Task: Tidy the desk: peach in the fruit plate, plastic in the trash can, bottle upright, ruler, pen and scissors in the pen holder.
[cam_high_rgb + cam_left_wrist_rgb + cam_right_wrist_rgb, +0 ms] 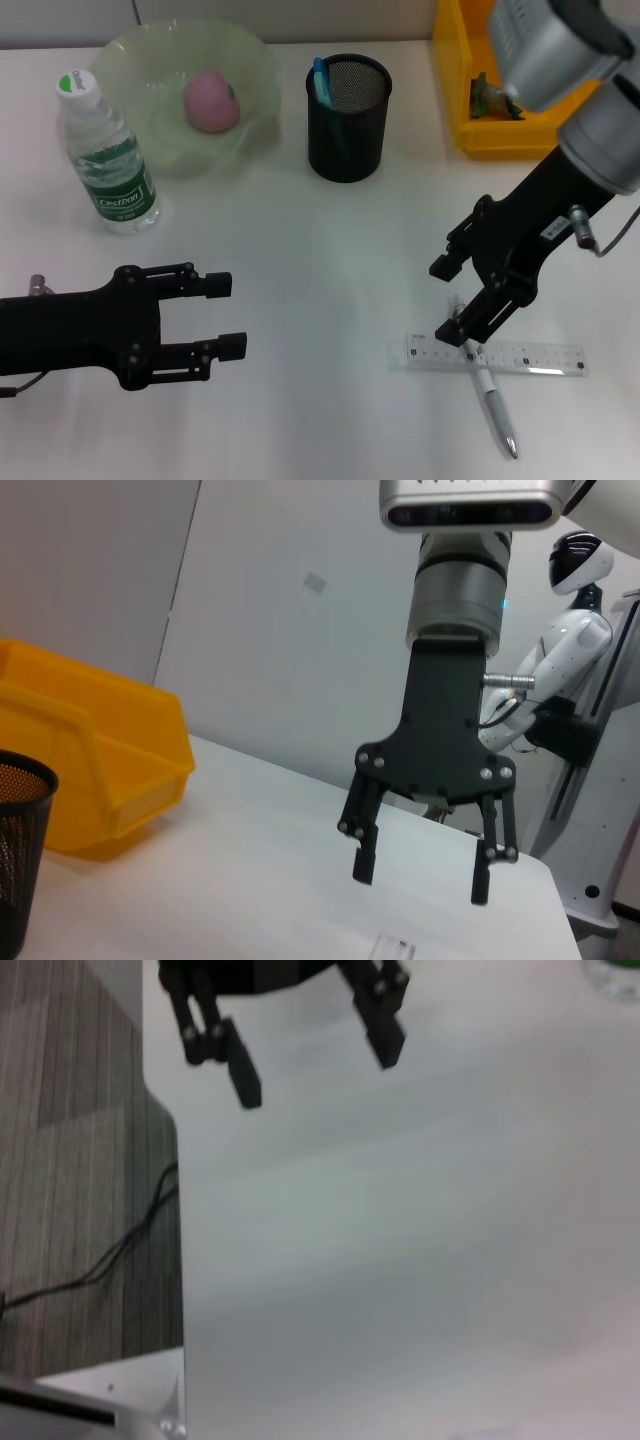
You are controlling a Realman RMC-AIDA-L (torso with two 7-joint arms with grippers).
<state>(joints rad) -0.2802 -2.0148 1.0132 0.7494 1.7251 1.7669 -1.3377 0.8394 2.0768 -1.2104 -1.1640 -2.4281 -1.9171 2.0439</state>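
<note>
Above ruler (495, 356), right gripper (421, 866) spread

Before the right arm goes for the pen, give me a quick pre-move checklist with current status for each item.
1. Right gripper open: ok, jaws spread, seen from the left wrist.
2. Gripper over the pen: ok, it hovers at the pen's upper end.
3. Pen free to lift: not ok, it lies across the ruler.
4. Pen holder has room: ok, only one blue item inside.
5. Left gripper clear of the work: ok, open over bare table.
6. Contact with pen: none yet.
</note>
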